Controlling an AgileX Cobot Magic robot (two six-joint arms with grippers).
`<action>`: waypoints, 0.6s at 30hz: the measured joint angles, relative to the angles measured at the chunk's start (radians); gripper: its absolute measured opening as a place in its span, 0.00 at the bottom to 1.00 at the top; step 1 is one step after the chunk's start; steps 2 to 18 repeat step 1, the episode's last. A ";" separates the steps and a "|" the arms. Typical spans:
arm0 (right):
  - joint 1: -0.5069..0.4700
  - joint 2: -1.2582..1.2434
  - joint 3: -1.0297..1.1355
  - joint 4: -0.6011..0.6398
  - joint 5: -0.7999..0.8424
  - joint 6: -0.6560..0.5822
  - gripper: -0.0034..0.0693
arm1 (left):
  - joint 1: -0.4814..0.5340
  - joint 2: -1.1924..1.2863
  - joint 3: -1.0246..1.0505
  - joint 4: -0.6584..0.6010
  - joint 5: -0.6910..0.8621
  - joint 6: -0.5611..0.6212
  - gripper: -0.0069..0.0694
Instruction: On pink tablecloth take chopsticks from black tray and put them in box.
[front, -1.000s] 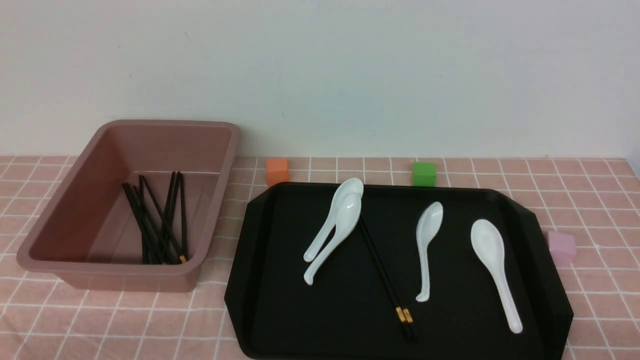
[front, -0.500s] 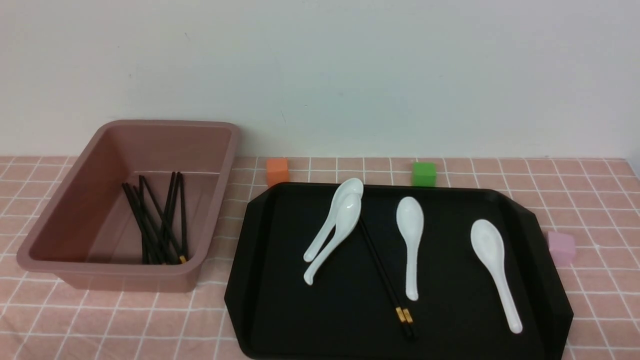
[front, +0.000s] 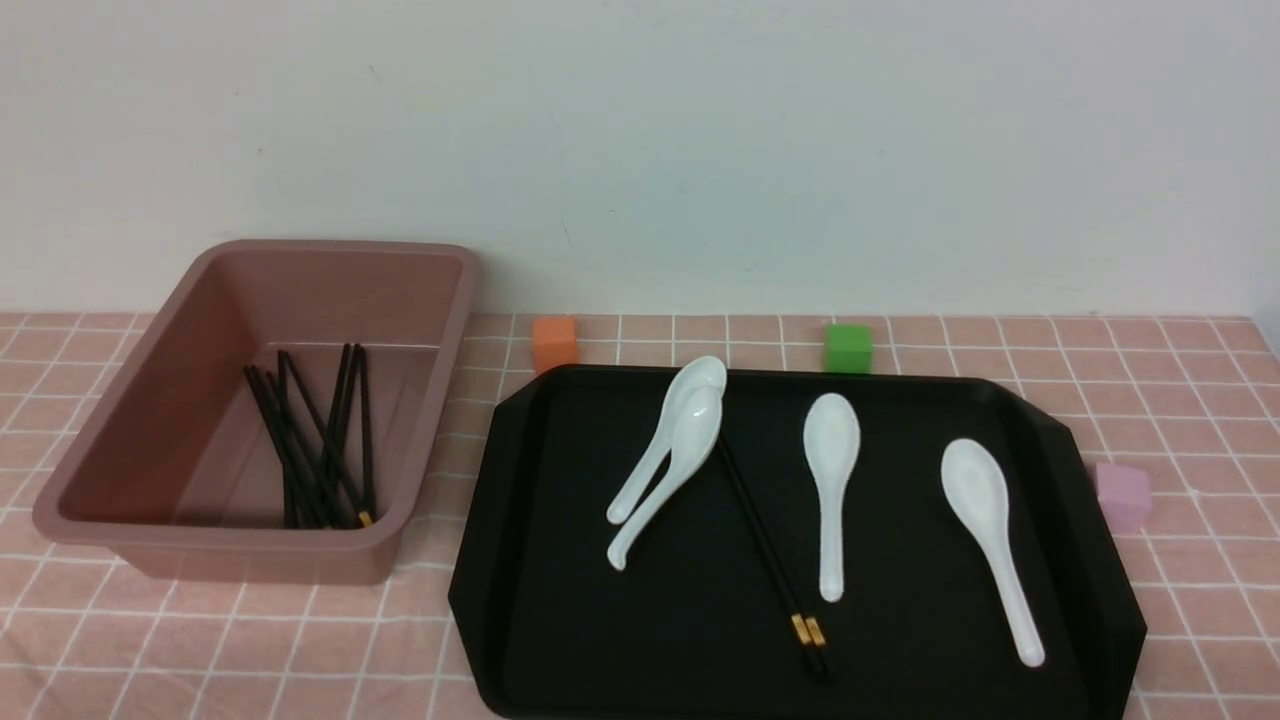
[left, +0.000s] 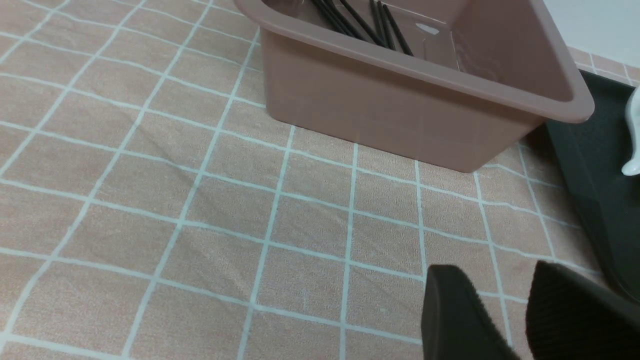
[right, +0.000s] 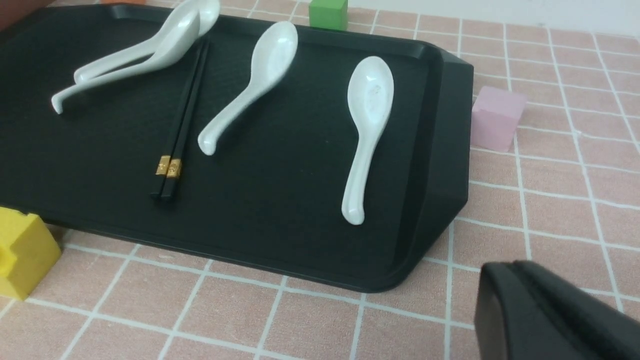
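Note:
A pair of black chopsticks (front: 765, 545) with gold bands lies on the black tray (front: 560, 620), its thin ends by the stacked white spoons; it also shows in the right wrist view (right: 182, 125). Several more chopsticks (front: 320, 450) lie in the brownish-pink box (front: 230, 550) at the left on the pink tablecloth (front: 250, 650). Neither gripper shows in the front view. My left gripper (left: 500, 282) is open and empty, low over the cloth in front of the box (left: 400, 100). My right gripper (right: 510, 272) is shut and empty over the cloth by the tray's corner (right: 430, 215).
On the tray lie two stacked white spoons (front: 670, 460), a middle spoon (front: 830, 480) and a right spoon (front: 985, 520). Cubes stand around it: orange (front: 555, 343), green (front: 848, 347), pink (front: 1122, 495), and yellow (right: 22, 250) at the tray's near edge.
The middle spoon has turned from lying on its side to bowl up and shifted slightly. The chopsticks, box and other spoons have not moved.

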 joint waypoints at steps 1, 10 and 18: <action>0.000 0.000 0.000 0.000 0.000 0.000 0.06 | 0.000 0.000 0.000 0.000 0.000 0.000 0.40; 0.000 0.000 0.000 0.000 0.000 0.000 0.06 | 0.000 0.000 0.000 0.000 0.000 0.000 0.40; 0.000 0.000 0.000 0.000 0.000 0.000 0.06 | 0.000 0.000 0.000 0.000 0.000 0.000 0.40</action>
